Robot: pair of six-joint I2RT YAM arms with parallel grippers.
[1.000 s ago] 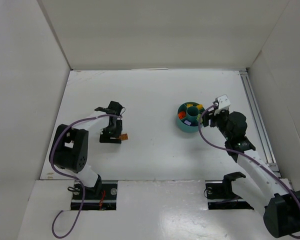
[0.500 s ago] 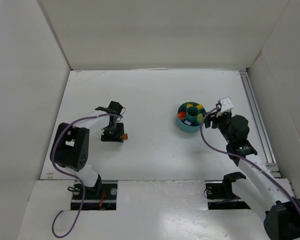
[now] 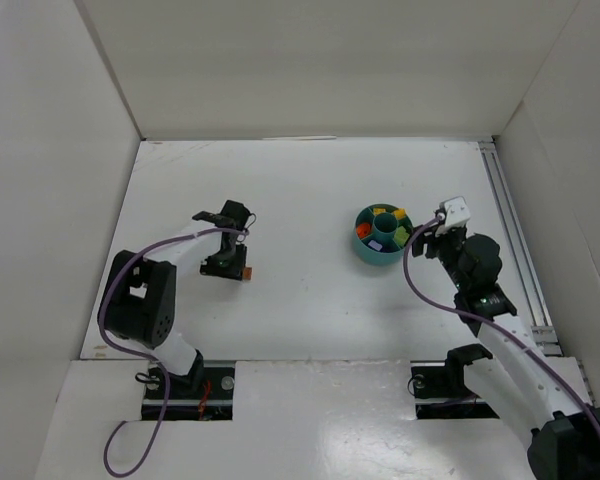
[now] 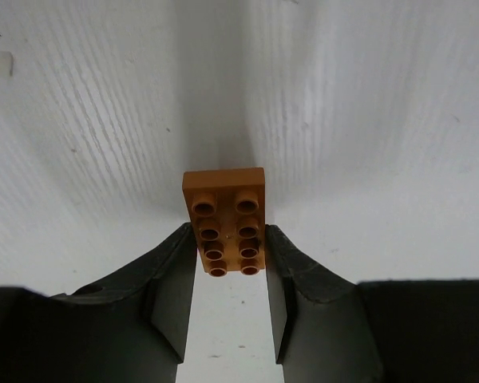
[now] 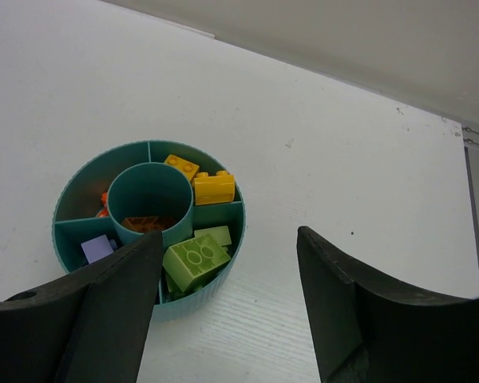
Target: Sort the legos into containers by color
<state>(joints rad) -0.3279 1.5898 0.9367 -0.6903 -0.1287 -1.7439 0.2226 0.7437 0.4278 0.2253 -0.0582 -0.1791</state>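
White table (image 3: pixel 300 320), faint grain in its surface, several small dark specks (image 4: pixel 5 64) on it. White walls (image 3: pixel 310 70) enclose it on 3 sides. Metal rail (image 3: pixel 512 230) runs along the table's right edge. White ledge (image 3: pixel 320 420) along the near edge.

A white table (image 3: pixel 310 190) is filling the middle of the overhead view, its painted surface showing a faint grain up close. Plain white panels are standing around it: a back wall (image 3: pixel 320 70) at 12 o'clock, a left wall (image 3: pixel 40 200) at 9 and a right wall (image 3: pixel 580 180) at 3. A metal rail (image 3: pixel 508 230) is running along the table's 3 o'clock edge. At 6 o'clock a glossy white ledge (image 3: pixel 320 420) is catching soft, even light.
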